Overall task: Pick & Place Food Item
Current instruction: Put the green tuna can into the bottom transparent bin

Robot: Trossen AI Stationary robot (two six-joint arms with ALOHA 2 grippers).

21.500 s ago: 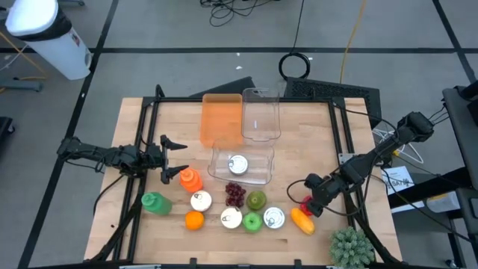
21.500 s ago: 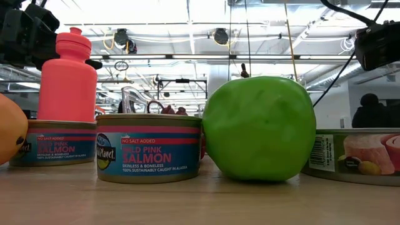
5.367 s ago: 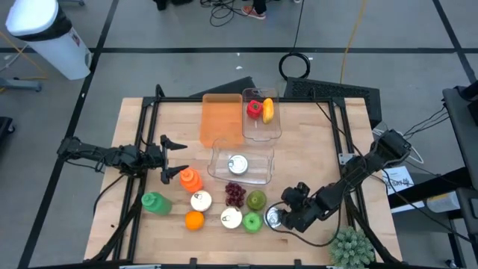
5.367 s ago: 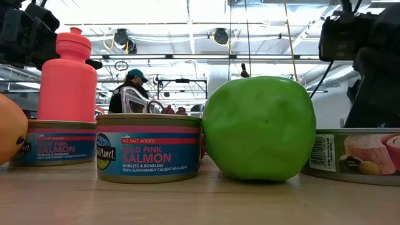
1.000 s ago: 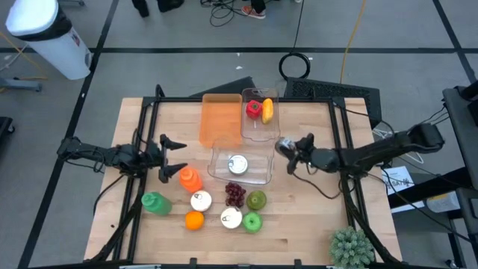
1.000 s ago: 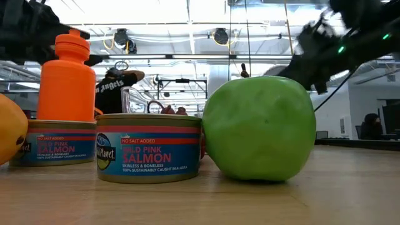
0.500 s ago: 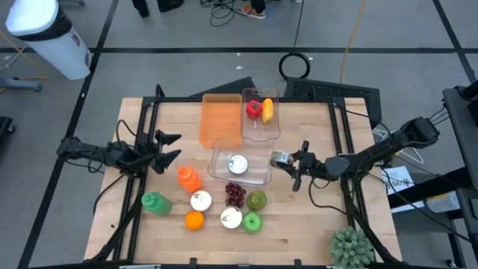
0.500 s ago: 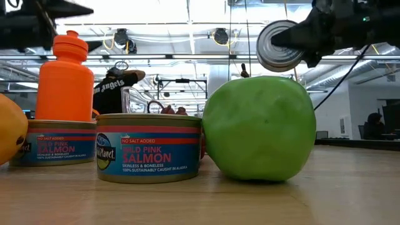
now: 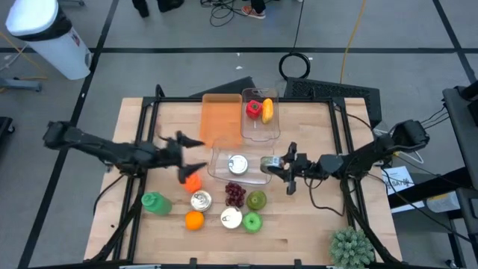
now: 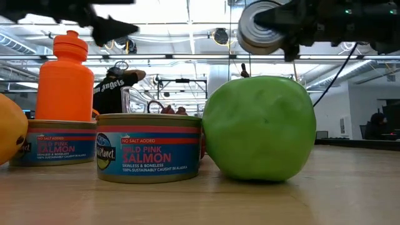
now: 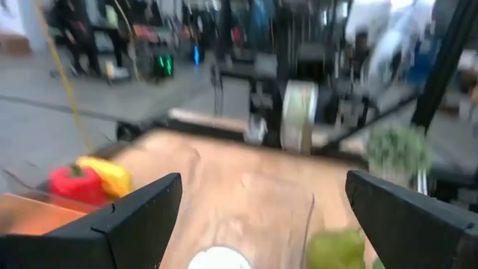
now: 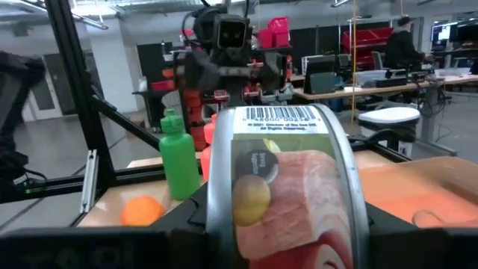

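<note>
My right gripper is shut on a flat food can with a salmon label, held above the right edge of the near clear container, which has another can inside. The low view shows the held can's round end high up. My left gripper is open and hovers just beyond the orange bottle, touching nothing; its wrist view shows its fingers wide apart around. The far clear container holds a red pepper and a yellow item. My right gripper pinches the can between its two fingers, one on each flat end, beside the rim. The fingers come level from the table's right. The can stands on its edge, label wall toward the wrist camera, lifted clear of the table.
An orange tray lies left of the far container. Near the front edge stand a green bottle, an orange, two cans, grapes and green apples. A plant sits at the near right corner.
My right gripper has carried the can toward the table's left and farther from the near edge, from beside the green apples to the near container's right edge. My left arm has swung toward the table's right, its open gripper now over the orange bottle's far side.
</note>
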